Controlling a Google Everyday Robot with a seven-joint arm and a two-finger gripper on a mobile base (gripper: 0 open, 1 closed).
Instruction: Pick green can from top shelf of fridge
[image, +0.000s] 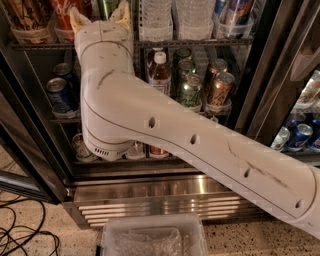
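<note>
My pincer (99, 10) is up at the top shelf (200, 43) of the fridge (150, 185), at the left end of that rack. Its two pale fingers (78, 19) are spread apart, still in front of the green can (107, 7). The can stands upright on the rack behind them, just right of a red can (65, 9) and left of some clear water bottles (157, 17). Honestly can't tell if either finger touches it. My arm (165, 135) slants across the lower racks. A clear plastic bin (150, 235) sits on the floor below.
</note>
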